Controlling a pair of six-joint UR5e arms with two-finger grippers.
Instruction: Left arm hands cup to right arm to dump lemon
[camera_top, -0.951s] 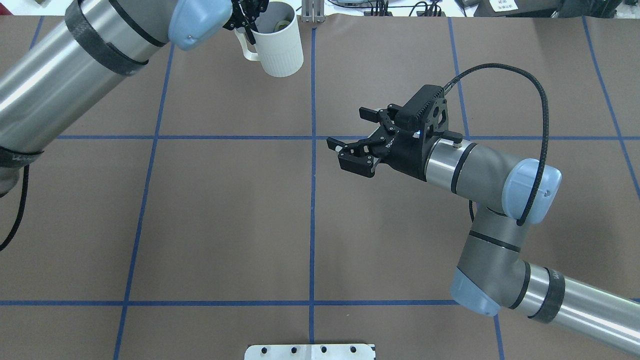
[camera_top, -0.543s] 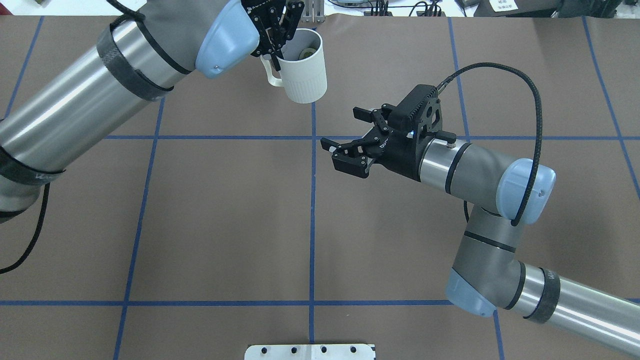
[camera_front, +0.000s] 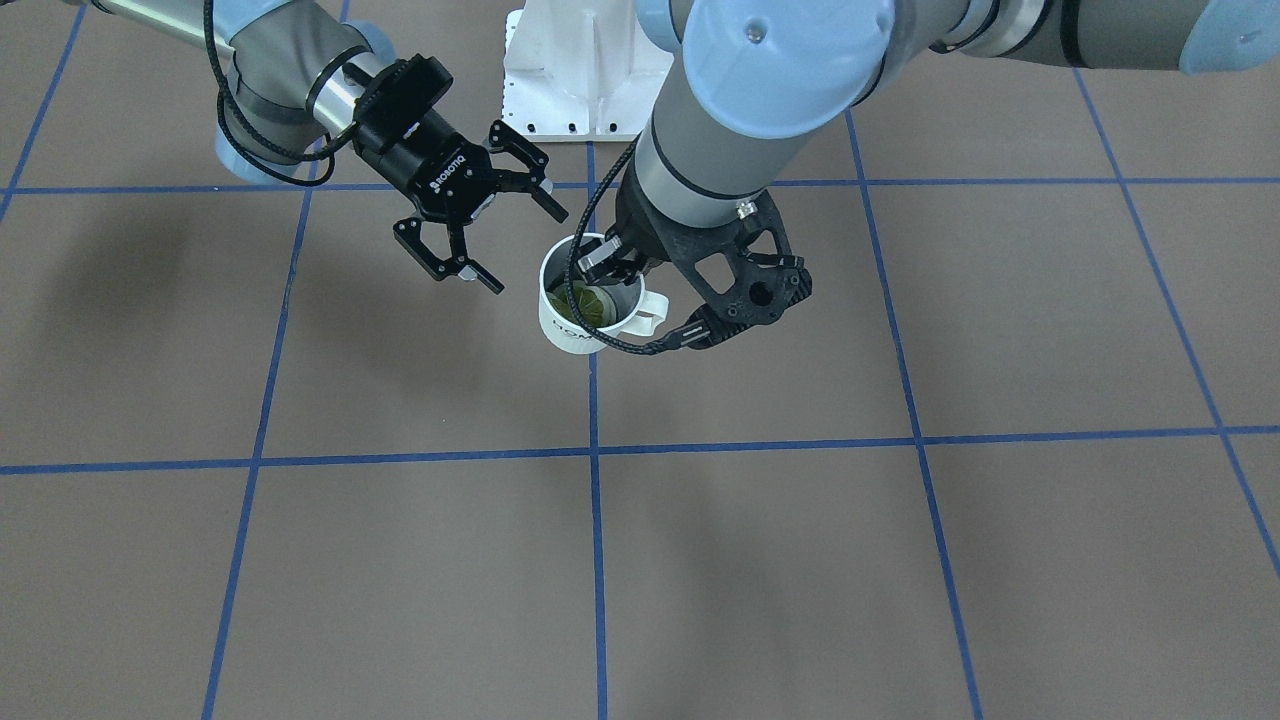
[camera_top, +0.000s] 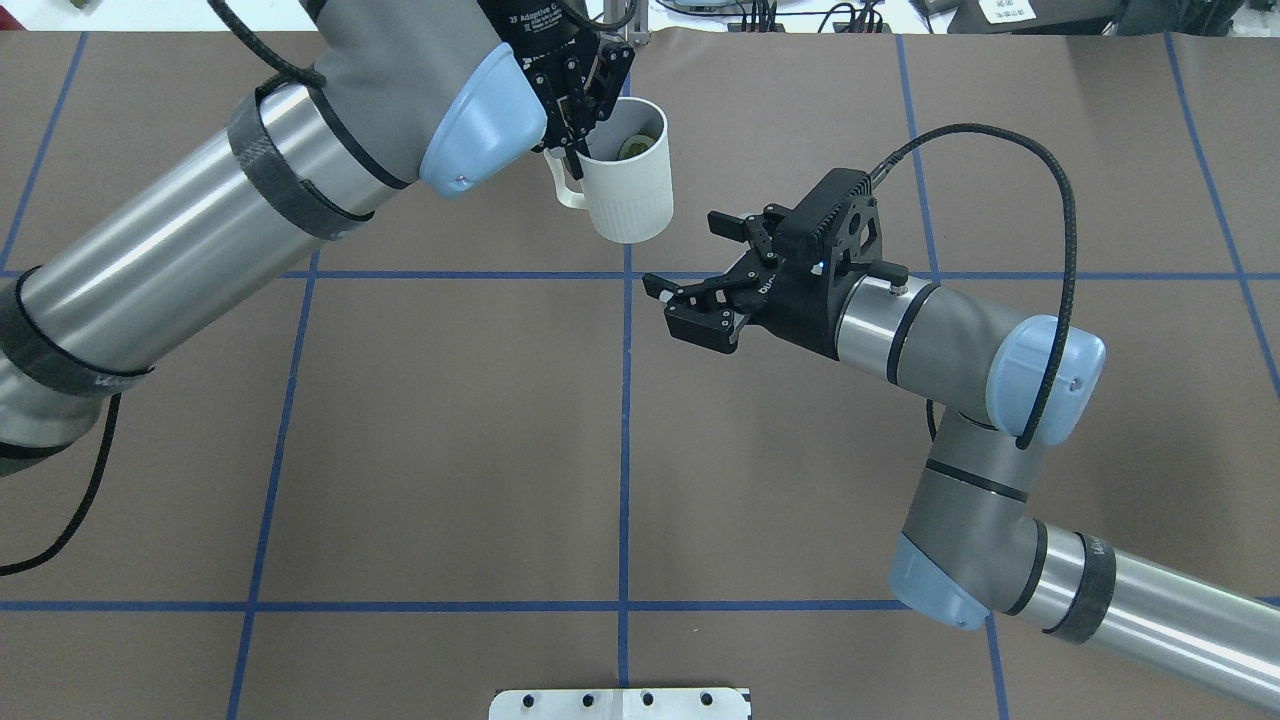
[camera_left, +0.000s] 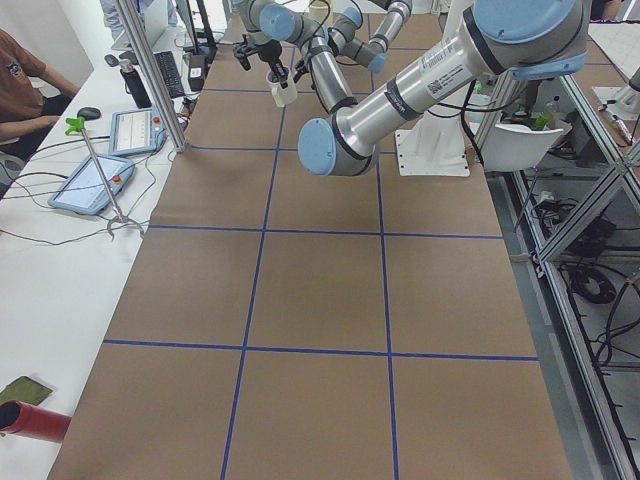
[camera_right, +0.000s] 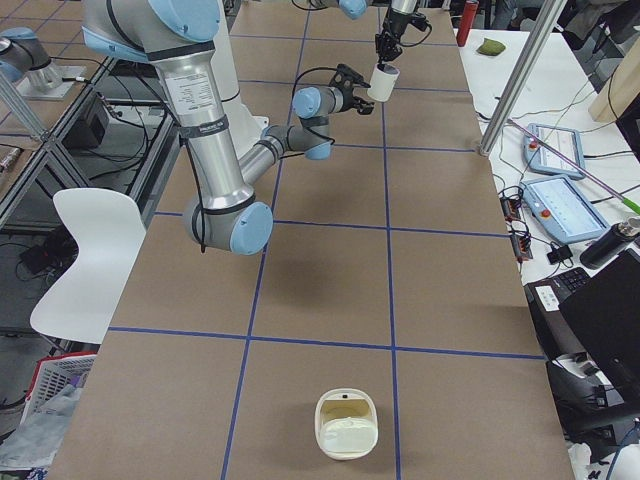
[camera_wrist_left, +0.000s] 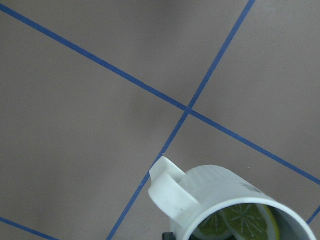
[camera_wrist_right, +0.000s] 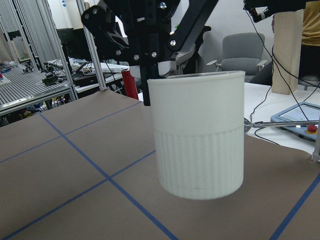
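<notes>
The left pincer (camera_top: 578, 142) gripped the mug (camera_top: 625, 195) by its rim, upright to keep the lemon (camera_top: 636, 147) inside; the right pincer (camera_top: 688, 256) stood open beside the mug, ready to take it.

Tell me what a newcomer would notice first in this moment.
The cream-white cup stands out first. It hangs in the air over the far middle of the brown table, pinched at its rim beside the handle by the left tool. Yellow-green lemon lies inside it. Close beside it the right tool is wide open, pointed at the cup but not touching it.
</notes>
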